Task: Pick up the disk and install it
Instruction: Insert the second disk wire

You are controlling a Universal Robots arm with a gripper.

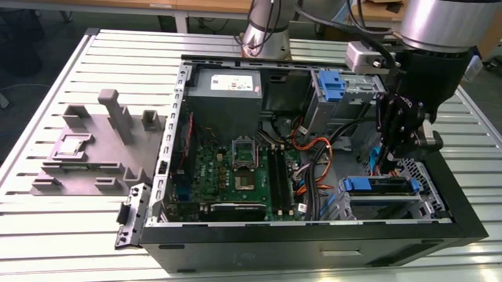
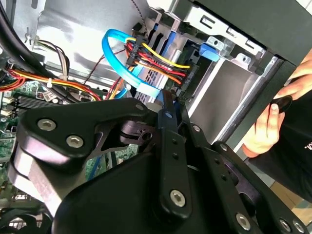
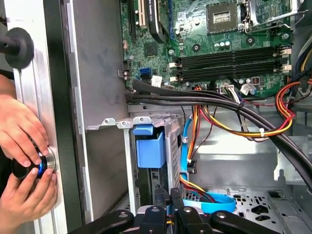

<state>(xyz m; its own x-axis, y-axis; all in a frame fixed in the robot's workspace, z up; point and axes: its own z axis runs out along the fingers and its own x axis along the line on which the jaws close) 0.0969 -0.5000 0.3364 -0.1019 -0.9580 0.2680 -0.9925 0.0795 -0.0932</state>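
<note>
In the second wrist view the fingers are seen drawn close together, leaving a very narrow gap, and a sliver of blue is pinched between their tips. The gripper is thus closed on a thin blue edge, taken to be the carrier of the disk. In the first wrist view the gripper is likewise closed, with blue showing in the gap.

In the exterior view the gripper is lowered into the open computer case, at the exterior view's right. The disk is seen directly beneath it, standing on edge in the grey drive bay, its blue carrier end towards the exterior view's left.

A flat blue cable and a bundle of red, yellow and black wires are seen just beside the fingers. A blue plastic block is fitted at the bay's perforated wall. Beyond the bay the green motherboard is laid bare, and a grey power supply sits at the far end of the case.

Outside the case wall, a person's two hands are held around a dark knob. The case rests on a slatted metal bench, and a grey moulded fixture lies at the exterior view's left.
</note>
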